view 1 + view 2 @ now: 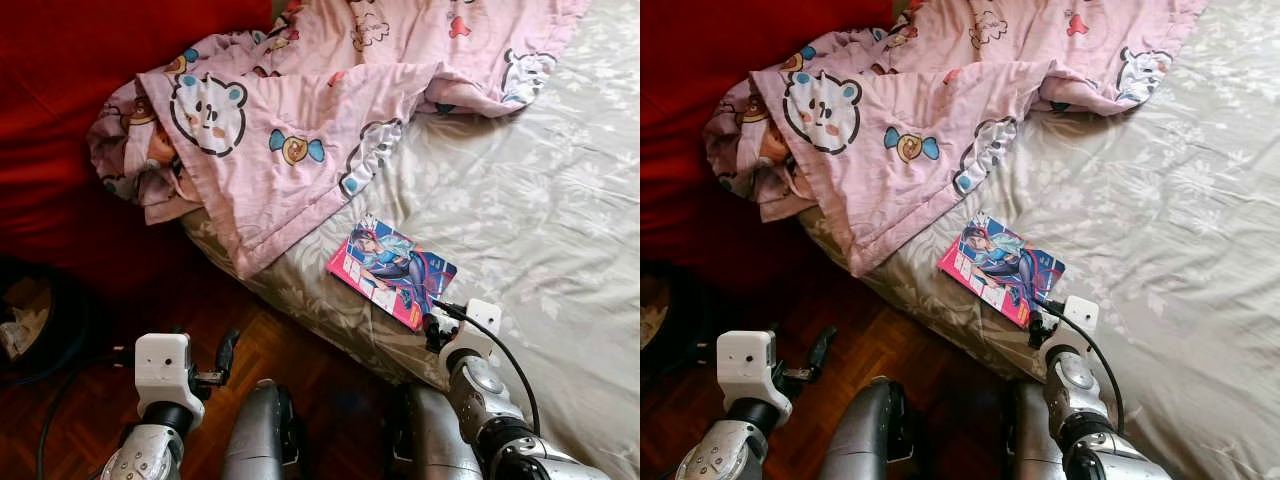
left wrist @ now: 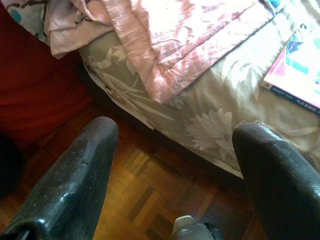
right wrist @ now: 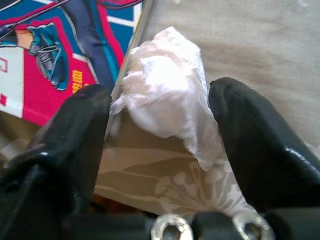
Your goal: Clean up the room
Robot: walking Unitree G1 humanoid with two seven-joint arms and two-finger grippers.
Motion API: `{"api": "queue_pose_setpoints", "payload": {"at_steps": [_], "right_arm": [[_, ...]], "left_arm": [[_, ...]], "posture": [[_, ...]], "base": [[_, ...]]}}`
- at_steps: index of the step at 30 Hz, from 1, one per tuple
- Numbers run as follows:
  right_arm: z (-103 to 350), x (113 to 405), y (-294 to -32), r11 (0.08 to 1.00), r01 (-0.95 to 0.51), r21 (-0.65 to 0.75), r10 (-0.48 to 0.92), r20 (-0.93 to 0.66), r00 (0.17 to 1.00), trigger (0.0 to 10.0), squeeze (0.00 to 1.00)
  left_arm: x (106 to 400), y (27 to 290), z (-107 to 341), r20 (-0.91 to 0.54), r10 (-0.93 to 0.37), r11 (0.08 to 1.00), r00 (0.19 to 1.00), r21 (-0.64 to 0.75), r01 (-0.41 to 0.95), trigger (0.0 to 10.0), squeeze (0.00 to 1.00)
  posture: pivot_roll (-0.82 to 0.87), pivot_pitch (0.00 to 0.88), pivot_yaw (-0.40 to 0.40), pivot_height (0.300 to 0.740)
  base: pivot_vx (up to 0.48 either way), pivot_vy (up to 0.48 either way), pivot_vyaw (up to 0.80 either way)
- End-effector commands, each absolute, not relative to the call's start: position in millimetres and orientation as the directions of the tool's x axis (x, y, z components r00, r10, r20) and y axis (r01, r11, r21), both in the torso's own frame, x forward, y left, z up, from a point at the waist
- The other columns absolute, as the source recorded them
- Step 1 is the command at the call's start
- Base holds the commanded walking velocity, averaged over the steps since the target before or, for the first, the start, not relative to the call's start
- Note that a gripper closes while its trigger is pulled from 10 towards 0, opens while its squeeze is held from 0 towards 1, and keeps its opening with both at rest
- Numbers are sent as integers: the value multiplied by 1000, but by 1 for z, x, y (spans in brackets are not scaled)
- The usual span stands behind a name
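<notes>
A crumpled white tissue wad lies on the bed's near edge, right beside a colourful comic book. My right gripper is at the book's near corner, its fingers open around the wad, not yet shut on it. A rumpled pink blanket with bear and candy prints hangs over the bed's left corner. High over the wooden floor, my left gripper is open with nothing between its fingers.
The bed has a pale floral sheet, and its edge runs diagonally in front of me. Parquet floor lies to the left of it. A red cloth mass sits at the far left, with a dark round basket below it.
</notes>
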State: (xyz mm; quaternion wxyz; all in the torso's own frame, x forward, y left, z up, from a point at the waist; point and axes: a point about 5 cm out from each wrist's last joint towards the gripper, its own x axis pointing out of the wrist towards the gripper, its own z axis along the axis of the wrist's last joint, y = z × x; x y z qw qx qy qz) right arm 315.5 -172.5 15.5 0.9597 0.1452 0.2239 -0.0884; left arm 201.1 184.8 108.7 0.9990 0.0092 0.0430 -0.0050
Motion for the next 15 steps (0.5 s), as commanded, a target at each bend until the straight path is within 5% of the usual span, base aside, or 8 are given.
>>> {"api": "queue_pose_setpoints", "payload": {"at_steps": [1, 15], "right_arm": [[3, 305, -169, 936, 253, 246, -101, -499, 861, 0, 0], [0, 301, -169, 938, 259, 231, -116, -496, 861, 0, 0]], "left_arm": [[194, 190, 106, -118, 11, 999, 993, 45, -6, 10000, 0], [188, 191, 103, -138, 32, 998, 990, 57, -24, 10000, 0]], "posture": [[138, 401, 102, 649], [135, 402, 111, 649]], "base": [[0, 0, 0], [0, 0, 0]]}}
